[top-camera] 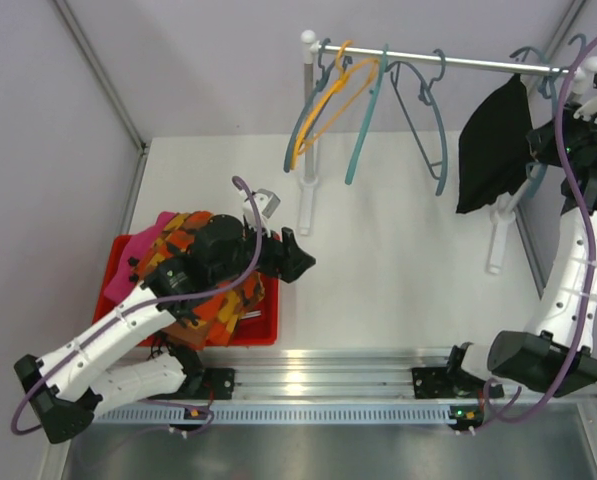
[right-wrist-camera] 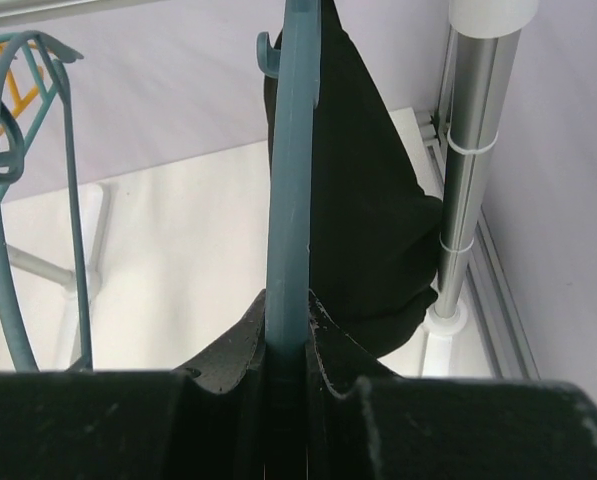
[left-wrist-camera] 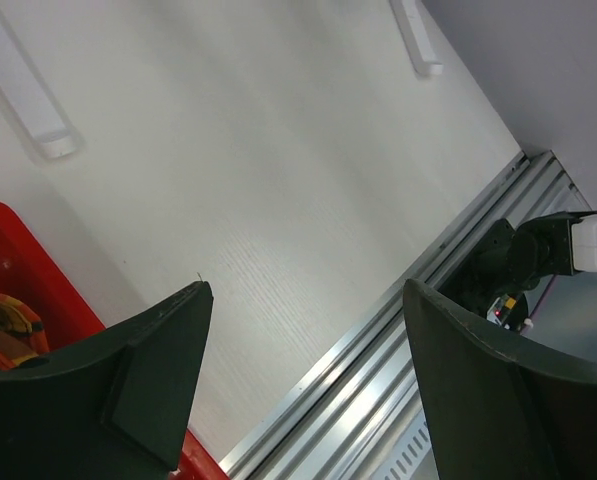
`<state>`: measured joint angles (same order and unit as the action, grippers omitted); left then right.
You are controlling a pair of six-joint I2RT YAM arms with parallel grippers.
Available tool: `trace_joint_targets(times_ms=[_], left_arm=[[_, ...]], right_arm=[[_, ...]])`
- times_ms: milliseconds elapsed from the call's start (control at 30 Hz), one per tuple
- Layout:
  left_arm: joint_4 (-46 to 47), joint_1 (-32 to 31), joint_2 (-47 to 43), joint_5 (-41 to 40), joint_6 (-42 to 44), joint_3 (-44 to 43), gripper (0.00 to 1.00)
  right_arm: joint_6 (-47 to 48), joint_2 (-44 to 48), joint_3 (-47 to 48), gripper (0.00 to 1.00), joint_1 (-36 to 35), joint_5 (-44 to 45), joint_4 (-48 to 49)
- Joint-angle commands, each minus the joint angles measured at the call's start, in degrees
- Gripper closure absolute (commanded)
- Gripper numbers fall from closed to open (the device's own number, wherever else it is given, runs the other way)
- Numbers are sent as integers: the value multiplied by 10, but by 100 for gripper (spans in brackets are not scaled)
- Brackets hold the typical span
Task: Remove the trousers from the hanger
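Black trousers [top-camera: 493,145] hang on a teal hanger [right-wrist-camera: 286,200] at the right end of the rail [top-camera: 458,62]. My right gripper [right-wrist-camera: 286,310] is shut on that hanger's lower arm, and the black cloth [right-wrist-camera: 368,200] droops just to the left of it. Over the right edge of the red bin [top-camera: 118,250] my left gripper [left-wrist-camera: 308,300] stands open and holds nothing. In the bin lie a pink garment [top-camera: 153,232] and an orange camouflage one [top-camera: 228,300]; my left arm hides whatever else is in there.
Empty hangers, one orange [top-camera: 323,110], one teal [top-camera: 368,120] and one blue-grey [top-camera: 423,120], hang on the rail's left half. The rack's right post [right-wrist-camera: 473,150] stands close beside my right gripper. An aluminium rail [left-wrist-camera: 418,330] runs along the table's near edge.
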<state>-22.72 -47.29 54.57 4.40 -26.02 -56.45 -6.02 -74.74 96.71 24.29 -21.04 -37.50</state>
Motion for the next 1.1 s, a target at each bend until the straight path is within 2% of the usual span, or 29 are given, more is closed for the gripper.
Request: trace_joint_targets(times_ms=[0,233,600,867,1067], left_arm=[[17,4,-17,18,-5,-31,18],[-7,3,-10,40,-3,-57,18],[0,3,-44,39,-39,-38,18],[-2,2,-45,35,-47,-31,18],[-6,3,-51,32,-47,-27,18]], right_arm=[[4,73,37,100,3,-7,83],[12,131,-8,100,3,-12,75],[12,156,-36,100,3,20,71],[19,177,-115,100,3,3,81],[24,207,-134,100,2,-15,74]])
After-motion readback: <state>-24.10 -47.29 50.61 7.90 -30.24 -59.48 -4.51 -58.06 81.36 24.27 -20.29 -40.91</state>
